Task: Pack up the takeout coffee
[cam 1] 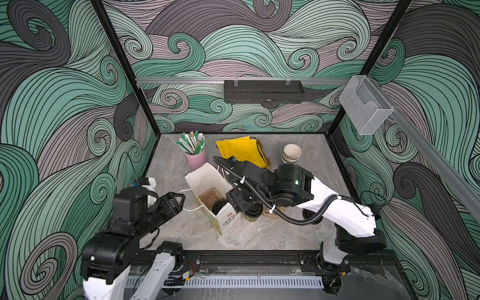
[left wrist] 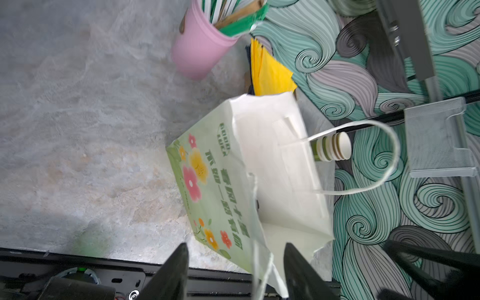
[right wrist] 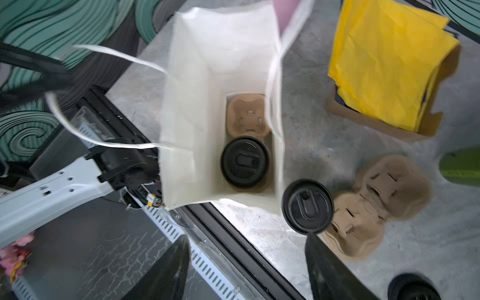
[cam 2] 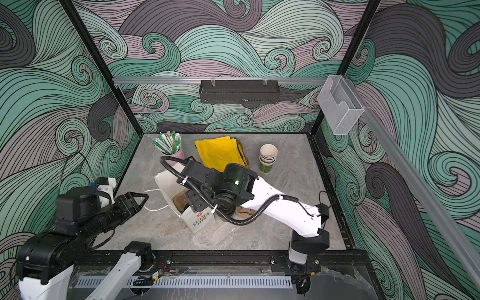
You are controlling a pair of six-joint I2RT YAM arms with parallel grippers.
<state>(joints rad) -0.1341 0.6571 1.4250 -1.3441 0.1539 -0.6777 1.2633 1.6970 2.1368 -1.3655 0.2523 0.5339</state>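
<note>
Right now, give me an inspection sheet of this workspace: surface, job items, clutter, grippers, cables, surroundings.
Surface: grey marbled table, no spills seen.
Job's things: paper bag stands open; lidded cup sits in the pulp carrier inside it; second lidded cup stands outside, beside the bag.
Clutter: spare carriers, black lid partly in view, cup stack, pink cup of sachets, yellow bags.
Grippers: left gripper open, bag handle running between its fingers; right gripper open, empty, over the bag's edge.
Cables: black conduit loops off the right arm above the table.
Surroundings: black wall shelf, clear holder, wave-patterned walls.
</note>
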